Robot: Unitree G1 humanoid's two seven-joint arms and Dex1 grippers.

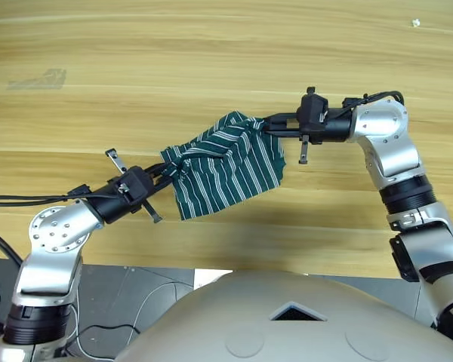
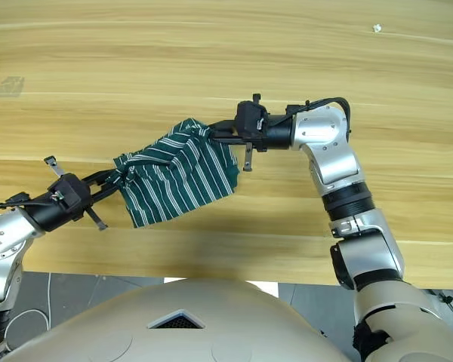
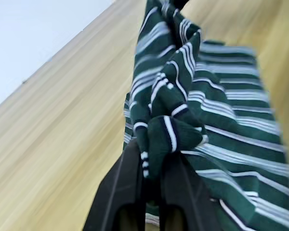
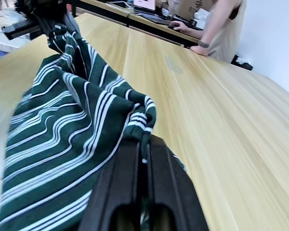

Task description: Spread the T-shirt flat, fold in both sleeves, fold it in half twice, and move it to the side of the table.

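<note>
Currently the T-shirt point(image 1: 223, 162) is dark green with thin white stripes. It is bunched, not spread, and hangs between the two grippers at the centre of the left eye view, over the wooden table point(image 1: 211, 45). A soft shadow lies on the table surface below and left of the cloth. Whether the lowest hem touches the wood cannot be determined.

Left gripper point(image 1: 164, 172): positioned left of centre, slightly below the middle of the frame, at the left end of the garment. Its fingers are closed on a twisted knot of fabric. In the left wrist view, the two black fingers point(image 3: 120, 187) pinch a rolled fold of striped cloth between them.

Right gripper point(image 1: 269, 125): positioned right of centre and higher in the frame, at the upper right end of the garment. Its fingers are clamped on the fabric edge. In the right wrist view, the black fingers point(image 4: 123, 178) stand close together with a gathered edge of the cloth held between them.

The garment sags from both grip points — its widest part droops toward the lower centre of the frame.

A small white object point(image 1: 416, 23) lies on the table at the upper right, well apart from the garment.
</note>
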